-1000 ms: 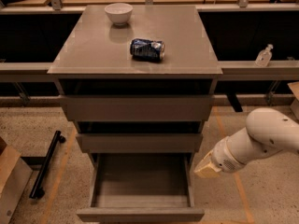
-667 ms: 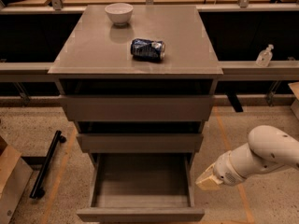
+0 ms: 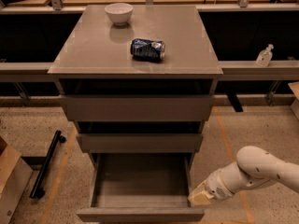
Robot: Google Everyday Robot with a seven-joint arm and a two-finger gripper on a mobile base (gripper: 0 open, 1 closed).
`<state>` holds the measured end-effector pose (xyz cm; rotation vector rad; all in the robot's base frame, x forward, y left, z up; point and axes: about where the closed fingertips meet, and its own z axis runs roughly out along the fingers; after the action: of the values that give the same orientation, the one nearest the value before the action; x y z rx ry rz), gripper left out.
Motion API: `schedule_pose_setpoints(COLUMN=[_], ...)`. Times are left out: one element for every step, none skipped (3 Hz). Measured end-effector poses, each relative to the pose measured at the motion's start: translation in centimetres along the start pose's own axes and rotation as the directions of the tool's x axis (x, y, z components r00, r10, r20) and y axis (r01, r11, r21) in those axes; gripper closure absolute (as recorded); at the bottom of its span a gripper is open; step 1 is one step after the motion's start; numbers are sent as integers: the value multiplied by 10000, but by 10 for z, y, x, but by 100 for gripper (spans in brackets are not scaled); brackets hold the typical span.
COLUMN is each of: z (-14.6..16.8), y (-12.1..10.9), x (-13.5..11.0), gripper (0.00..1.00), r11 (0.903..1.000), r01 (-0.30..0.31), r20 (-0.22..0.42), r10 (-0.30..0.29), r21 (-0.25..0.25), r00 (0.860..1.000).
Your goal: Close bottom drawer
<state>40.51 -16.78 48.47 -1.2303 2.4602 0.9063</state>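
The bottom drawer [image 3: 140, 213] is pulled far out of the taupe-grey cabinet, and its shallow box is empty. Its flat front panel runs along the lower edge of the view. The middle drawer front [image 3: 139, 143] and the wider top drawer front [image 3: 138, 108] sit closed above it. My gripper [image 3: 198, 198] is low at the right, beside the open drawer's right front corner, on a white arm coming in from the right.
On the cabinet top stand a white bowl [image 3: 118, 12] and a crushed blue can [image 3: 147, 49] on its side. A black bar [image 3: 46, 164] and a cardboard box [image 3: 11, 181] lie on the floor at left. A clear bottle [image 3: 264, 56] stands on the right rail.
The arm has moved down and a little toward the camera; the gripper has dropped from beside the drawer's middle to its right front corner. The drawer has not moved.
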Motion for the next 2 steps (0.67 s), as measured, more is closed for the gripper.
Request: schedule_pose_setpoints(z=[50, 51], y=[-6, -6], x=[18, 19], gripper=[100, 100], r11=[9963, 9960], r01=[-441, -458], r20=[60, 55], r10=[447, 464], r21=[-734, -769], r00=[9990, 9989])
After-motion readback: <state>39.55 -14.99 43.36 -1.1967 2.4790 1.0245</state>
